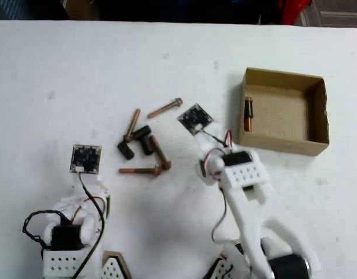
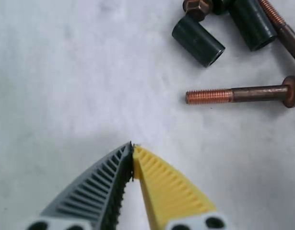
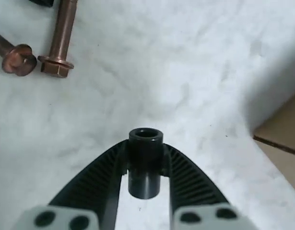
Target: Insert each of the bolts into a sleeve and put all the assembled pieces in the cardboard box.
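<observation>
Clamping a black sleeve (image 3: 144, 165), the right gripper (image 3: 145, 146) hangs over bare table (image 1: 166, 58) near the corner of the cardboard box (image 1: 281, 141). On the left gripper (image 2: 133, 147) the fingers (image 2: 166, 187) meet at the tips, with open table around and a loose bolt (image 2: 238, 94) nearby. One assembled piece (image 1: 248, 114) lies inside the box against its wall, details unclear.

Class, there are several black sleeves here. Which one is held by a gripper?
The sleeve clamped in the right gripper; the other three sleeves lie loose on the table among the bolts.
</observation>
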`<state>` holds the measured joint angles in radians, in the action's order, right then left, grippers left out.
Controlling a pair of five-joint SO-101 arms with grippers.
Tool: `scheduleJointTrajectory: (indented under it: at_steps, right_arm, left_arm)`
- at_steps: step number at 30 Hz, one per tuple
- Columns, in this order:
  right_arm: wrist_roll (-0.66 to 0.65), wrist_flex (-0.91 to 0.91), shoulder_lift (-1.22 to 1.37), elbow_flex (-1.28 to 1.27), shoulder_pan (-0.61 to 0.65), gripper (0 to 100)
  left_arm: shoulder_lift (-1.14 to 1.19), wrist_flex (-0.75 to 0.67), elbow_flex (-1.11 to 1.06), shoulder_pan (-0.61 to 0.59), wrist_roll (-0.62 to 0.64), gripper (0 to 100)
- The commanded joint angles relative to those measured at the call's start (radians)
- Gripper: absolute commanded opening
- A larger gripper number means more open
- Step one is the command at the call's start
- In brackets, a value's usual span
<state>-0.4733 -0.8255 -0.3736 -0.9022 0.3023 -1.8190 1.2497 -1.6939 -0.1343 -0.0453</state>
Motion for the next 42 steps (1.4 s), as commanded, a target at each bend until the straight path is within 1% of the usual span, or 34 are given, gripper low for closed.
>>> scheduleJointTrajectory:
  at_steps: [1, 6, 10, 12, 16, 21, 25, 35, 38, 42]
  right_arm:
    - [-0.015, 0.056, 0.143, 0.117, 0.019, 1.7]
    - [-0.023, 0.068, 0.294, 0.190, 0.021, 1.8]
    - [-0.048, 0.067, 0.328, 0.207, 0.015, 2.2]
    - [-0.072, 0.065, 0.328, 0.206, 0.016, 5.5]
    - [-0.078, 0.065, 0.332, 0.204, 0.015, 11.2]
    - [-0.083, 0.064, 0.335, 0.203, 0.015, 11.5]
    - [-0.150, 0.028, 0.329, 0.203, 0.015, 11.6]
    - [-0.161, 0.027, 0.337, 0.195, 0.015, 11.6]
    - [-0.224, 0.025, 0.337, 0.184, 0.018, 11.7]
    - [-0.232, 0.030, 0.337, 0.167, 0.019, 11.2]
  left_arm:
    - [-0.005, -0.025, 0.002, -0.007, -0.008, 2]
    - [-0.005, -0.025, 0.002, -0.007, -0.008, 2]
    - [-0.005, -0.025, 0.002, -0.007, -0.008, 2]
    - [-0.005, -0.025, 0.002, -0.007, -0.008, 2]
    - [-0.005, -0.025, 0.002, -0.007, -0.008, 2]
    - [-0.005, -0.025, 0.002, -0.007, -0.008, 2]
    - [-0.005, -0.025, 0.002, -0.007, -0.008, 2]
    - [-0.005, -0.025, 0.002, -0.007, -0.008, 2]
    - [-0.005, -0.025, 0.002, -0.007, -0.008, 2]
    - [-0.005, -0.025, 0.002, -0.007, -0.008, 2]
